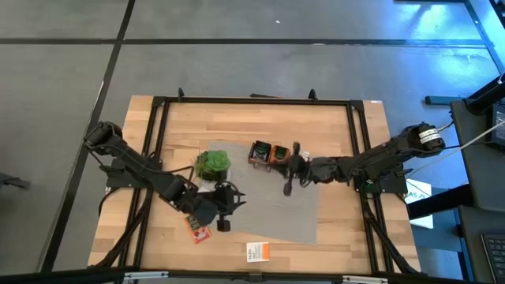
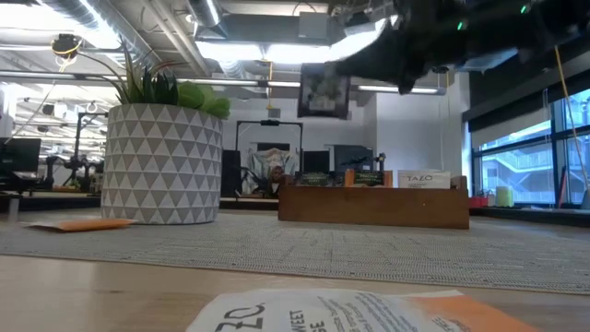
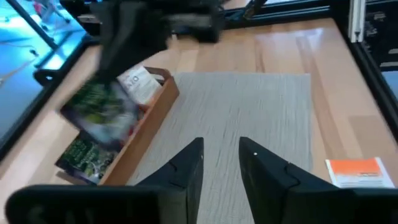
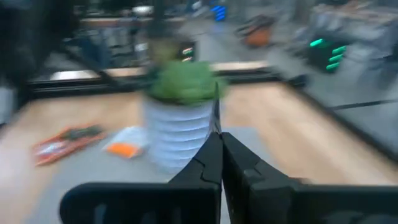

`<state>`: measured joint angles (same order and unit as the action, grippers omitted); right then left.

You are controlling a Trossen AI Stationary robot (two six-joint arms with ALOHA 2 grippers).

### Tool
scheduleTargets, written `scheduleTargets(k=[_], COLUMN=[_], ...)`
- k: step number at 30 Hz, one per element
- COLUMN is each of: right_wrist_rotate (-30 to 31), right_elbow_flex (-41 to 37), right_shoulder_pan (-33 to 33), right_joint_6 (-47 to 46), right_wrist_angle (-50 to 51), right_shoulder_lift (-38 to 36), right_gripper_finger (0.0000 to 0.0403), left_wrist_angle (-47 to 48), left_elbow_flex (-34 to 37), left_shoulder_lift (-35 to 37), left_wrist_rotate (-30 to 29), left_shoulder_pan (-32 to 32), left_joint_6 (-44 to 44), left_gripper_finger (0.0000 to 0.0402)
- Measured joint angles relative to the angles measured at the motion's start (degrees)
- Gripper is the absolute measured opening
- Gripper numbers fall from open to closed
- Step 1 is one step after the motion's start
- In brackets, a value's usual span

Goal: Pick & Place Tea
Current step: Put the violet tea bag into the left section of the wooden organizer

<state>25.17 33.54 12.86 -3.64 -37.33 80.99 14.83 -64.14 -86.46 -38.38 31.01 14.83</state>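
On the mat [image 1: 276, 211], the plant [image 1: 212, 163] stands left of the box [image 1: 268, 154], with one sachet [image 1: 257, 252] near the table's front edge.

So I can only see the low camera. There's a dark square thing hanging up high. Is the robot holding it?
Observer: Yes. The right gripper is shut on the edge of that dark sachet, beside the wooden box.
Operator: Where's the other arm? I can't find it.
Observer: The left gripper is open and empty at the left edge of the mat, just in front of the plant.
Operator: Is there any tea I can't see?
Observer: One orange-red sachet lies on the bare wood just off the mat's left edge, close to the left gripper.
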Motion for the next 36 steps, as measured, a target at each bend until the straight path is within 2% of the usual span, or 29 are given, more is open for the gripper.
scheduleTargets(k=[2,6,10,15,23,36], right_wrist_rotate=[1.21,-1.56,-2.28,-2.34,-2.35,-2.41], right_elbow_flex=[-2.07,-3.68,-3.71,-3.38,-1.26,-1.16], right_shoulder_pan=[-2.03,-5.7,-7.72,-9.3,-10.88,-10.87], right_joint_6=[1.71,2.2,1.57,5.44,6.49,5.36], right_wrist_angle=[-3.78,-5.59,-8.46,-15.13,-15.16,-11.39], right_shoulder_lift=[0.02,1.39,5.9,12.26,19.77,21.75], right_gripper_finger=[0.0004,0.0004,0.0004,0.0004,0.0004,0.0007], left_wrist_angle=[0.02,0.02,0.04,0.04,0.17,0.21], left_elbow_flex=[0.0,0.0,0.0,0.0,0.0,0.0], left_shoulder_lift=[-0.06,-0.06,-0.06,-0.08,-0.1,-0.1], left_wrist_rotate=[-1.54,-2.75,-2.94,-2.96,-2.15,-2.17], left_shoulder_pan=[0.87,1.26,1.25,1.19,1.19,1.19], left_joint_6=[-0.04,0.26,0.32,0.44,1.07,1.08], left_gripper_finger=[0.0096,0.0097,0.0099,0.0098,0.0097,0.0095])
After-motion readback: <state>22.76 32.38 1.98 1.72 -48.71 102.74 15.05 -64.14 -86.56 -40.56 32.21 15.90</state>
